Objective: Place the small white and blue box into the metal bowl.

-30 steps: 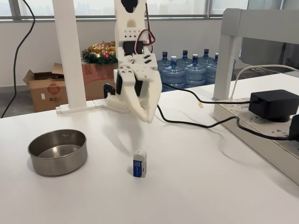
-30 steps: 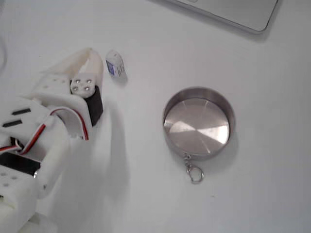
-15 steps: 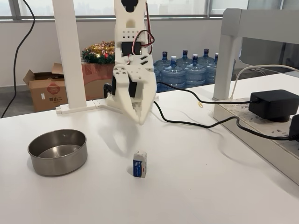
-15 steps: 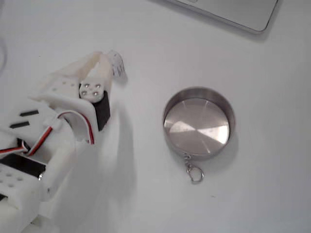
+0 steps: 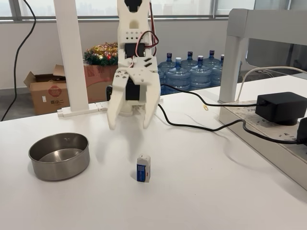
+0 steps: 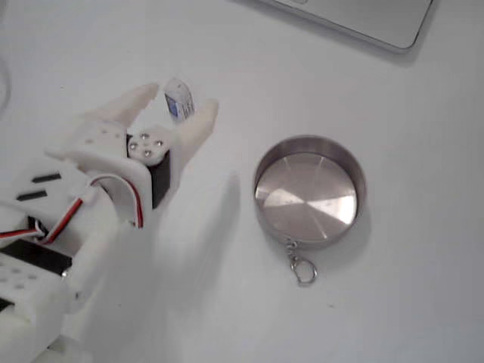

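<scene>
The small white and blue box [image 5: 143, 168] stands upright on the white table, to the right of the metal bowl [image 5: 59, 155]. My white gripper [image 5: 128, 126] hangs open in the air behind and above the box, not touching it. In the fixed view from above, the box [image 6: 178, 100] lies between the two spread fingers, and the gripper [image 6: 178, 106] points toward it. The bowl [image 6: 308, 192] sits empty to the right there, with a small key ring at its lower rim.
A black power adapter [image 5: 281, 108] and cables lie on the right side of the table beside a white frame post [image 5: 232, 62]. Another white post [image 5: 71, 57] stands behind the bowl. A grey laptop edge [image 6: 363, 23] shows at the top of the fixed view from above.
The gripper has gone from shut to open, spreading its fingers, and has turned to face the box. Box and bowl have not moved.
</scene>
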Robot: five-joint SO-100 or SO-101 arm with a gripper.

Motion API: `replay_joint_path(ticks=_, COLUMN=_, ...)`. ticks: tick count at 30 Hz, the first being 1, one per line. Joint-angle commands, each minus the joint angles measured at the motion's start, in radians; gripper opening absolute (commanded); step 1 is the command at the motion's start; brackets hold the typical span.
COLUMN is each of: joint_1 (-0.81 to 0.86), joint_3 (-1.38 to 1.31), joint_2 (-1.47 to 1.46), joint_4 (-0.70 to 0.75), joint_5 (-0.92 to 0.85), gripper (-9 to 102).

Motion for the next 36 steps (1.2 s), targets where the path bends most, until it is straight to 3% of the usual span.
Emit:
replay_joint_path(ticks=1, joint_1=-0.005, joint_3=-0.052, joint_2=-0.117, joint_4=-0.017, joint_5=0.014, gripper=25)
replay_joint_path(ticks=11, joint_1=-0.005, joint_3=-0.239, joint_2=-0.328, joint_4=-0.018, joint_5=0.017, gripper=25)
replay_joint_path(ticks=20, joint_1=-0.028, joint_3=-0.339, joint_2=-0.448, joint_4=-0.029, joint_5=0.020, gripper=32)
replay_joint_path(ticks=29, joint_1=-0.051, joint_3=-0.345, joint_2=-0.678, joint_4=-0.367, joint_5=0.018, gripper=33)
replay_joint_path(ticks=36, joint_1=-0.071, joint_3=-0.345, joint_2=-0.735, joint_4=-0.437, joint_5=0.018, gripper=38)
